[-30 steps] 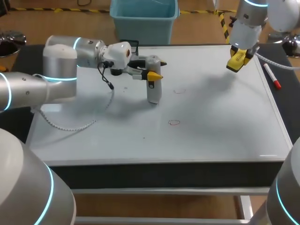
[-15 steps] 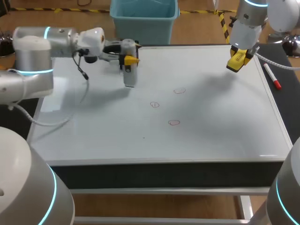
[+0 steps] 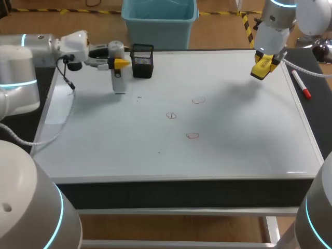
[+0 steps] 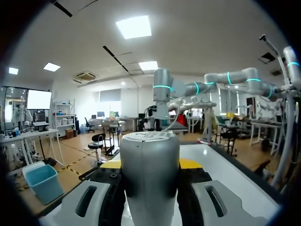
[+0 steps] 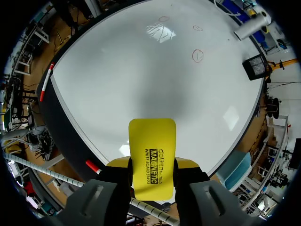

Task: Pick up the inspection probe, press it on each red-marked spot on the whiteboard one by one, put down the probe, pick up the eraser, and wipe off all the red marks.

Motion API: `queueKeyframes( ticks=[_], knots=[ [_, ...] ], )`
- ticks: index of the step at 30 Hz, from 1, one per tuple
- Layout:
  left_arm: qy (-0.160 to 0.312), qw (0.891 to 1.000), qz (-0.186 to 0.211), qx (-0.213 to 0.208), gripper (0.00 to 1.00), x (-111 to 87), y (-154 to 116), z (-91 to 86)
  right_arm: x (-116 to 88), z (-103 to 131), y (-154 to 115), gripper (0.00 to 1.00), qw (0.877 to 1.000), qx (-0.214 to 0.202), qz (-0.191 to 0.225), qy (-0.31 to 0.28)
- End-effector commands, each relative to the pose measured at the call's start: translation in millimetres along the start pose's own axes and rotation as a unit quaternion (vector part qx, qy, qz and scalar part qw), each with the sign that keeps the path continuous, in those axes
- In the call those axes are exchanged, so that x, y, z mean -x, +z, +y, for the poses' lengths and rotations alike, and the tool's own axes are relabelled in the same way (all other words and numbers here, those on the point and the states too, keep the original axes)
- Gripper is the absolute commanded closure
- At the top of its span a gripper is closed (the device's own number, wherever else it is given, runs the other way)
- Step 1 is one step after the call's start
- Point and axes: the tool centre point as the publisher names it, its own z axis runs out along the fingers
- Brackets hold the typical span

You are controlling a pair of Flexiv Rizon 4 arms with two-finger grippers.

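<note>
The grey cylindrical probe (image 3: pixel 118 72) hangs upright over the far left of the whiteboard (image 3: pixel 233 135), and my left gripper (image 3: pixel 115 63) is shut on it. In the left wrist view the probe (image 4: pixel 149 179) fills the gap between the left gripper's (image 4: pixel 150 165) fingers. Three red marks (image 3: pixel 198 100) (image 3: pixel 171 115) (image 3: pixel 193 136) lie near the board's middle. My right gripper (image 3: pixel 262 65) hovers over the far right, shut on the yellow eraser (image 3: pixel 259 69). In the right wrist view the eraser (image 5: pixel 153 150) sticks out ahead of the right gripper (image 5: pixel 153 162), with the red marks (image 5: pixel 197 55) far ahead.
A black mesh holder (image 3: pixel 142 60) stands just right of the probe at the board's far edge. A red-capped marker (image 3: pixel 301 84) lies on the right rim, near the right gripper. Another marker (image 5: pixel 45 82) lies at the board's front right corner.
My left arm has carried the probe from the board's middle back to the far left, beside the black holder, uncovering the left red mark. The right arm has not moved.
</note>
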Motion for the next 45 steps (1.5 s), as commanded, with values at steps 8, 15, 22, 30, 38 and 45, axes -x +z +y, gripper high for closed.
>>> queueKeyframes(
  ticks=[8,15,22,30,38,45],
  knots=[
    [-0.006,0.999,-0.026,-0.018,1.00,8.8,-29,8.2,0,-1,-1,1.00,1.000,0.000,0.002,-0.001],
    [-0.003,0.999,-0.034,-0.022,1.00,16.7,-38,3.7,0,-1,-1,1.00,1.000,0.000,0.002,-0.001],
    [-0.001,0.999,-0.032,-0.017,1.00,20.4,-39,-4.4,0,-1,-1,1.00,1.000,0.000,0.002,-0.001],
    [-0.001,0.999,-0.032,-0.017,1.00,20.4,-39,-4.4,2,0,-1,1.00,1.000,-0.002,0.001,-0.003],
    [-0.001,0.999,-0.032,-0.017,1.00,20.4,-39,-4.4,41,80,-10,1.00,0.993,-0.024,0.024,-0.115],
    [-0.001,0.999,-0.032,-0.017,1.00,20.4,-39,-4.4,71,137,-11,1.00,0.978,0.004,0.037,-0.204]
  ],
)
